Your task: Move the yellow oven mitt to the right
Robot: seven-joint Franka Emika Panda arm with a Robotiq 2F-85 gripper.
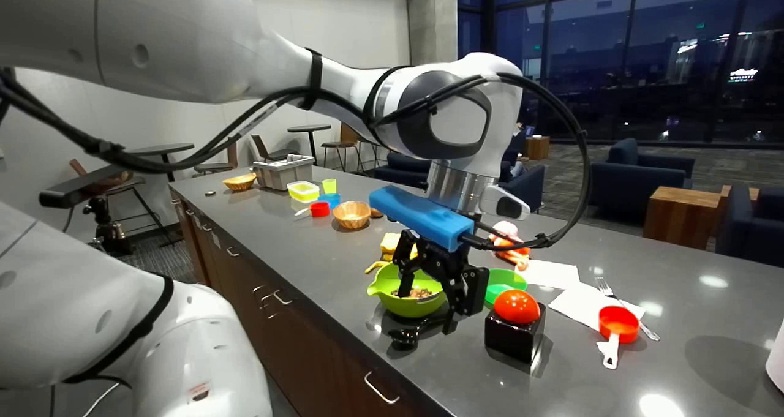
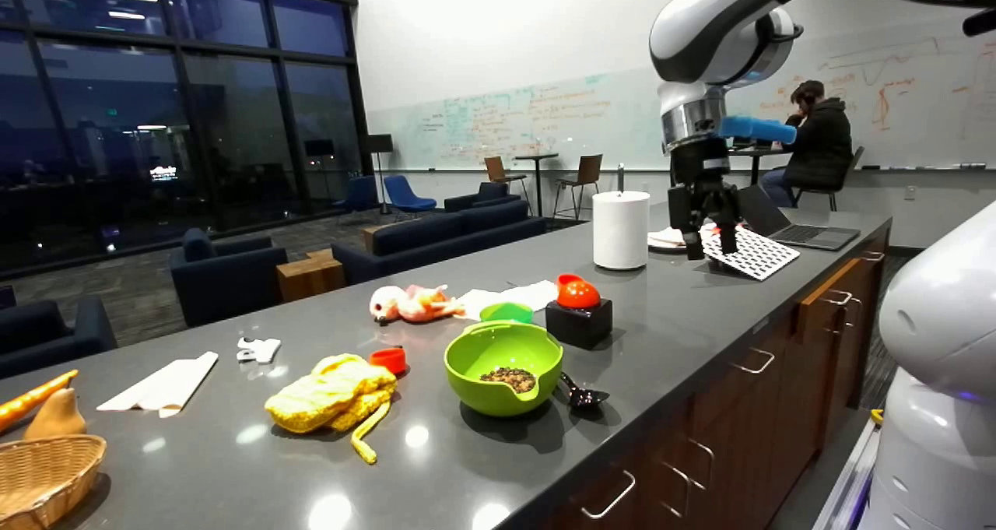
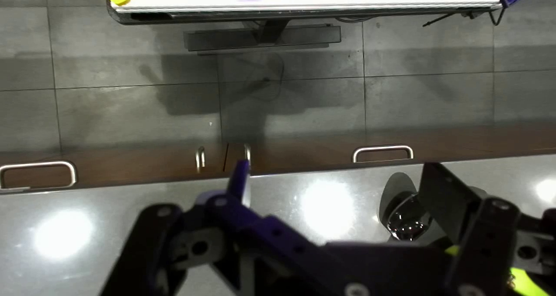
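The yellow oven mitt (image 2: 334,396) lies crumpled on the grey counter, left of the green bowl (image 2: 482,394) in an exterior view, its thin strap trailing toward the front. In an exterior view the mitt (image 1: 388,245) lies behind the bowl, partly hidden by the gripper. My gripper (image 2: 712,251) hangs above the counter, well away from the mitt. It also appears in an exterior view (image 1: 427,310). In the wrist view the fingers of the gripper (image 3: 336,170) are spread wide with nothing between them. The mitt is out of the wrist view.
A black ladle (image 3: 408,222) lies beside the bowl. A black box with a red dome (image 2: 580,324), a pink toy (image 2: 412,304) and a small red cup (image 2: 389,360) stand near. A paper towel roll (image 2: 620,230), a white perforated rack (image 2: 755,254) and a laptop (image 2: 817,234) are farther right.
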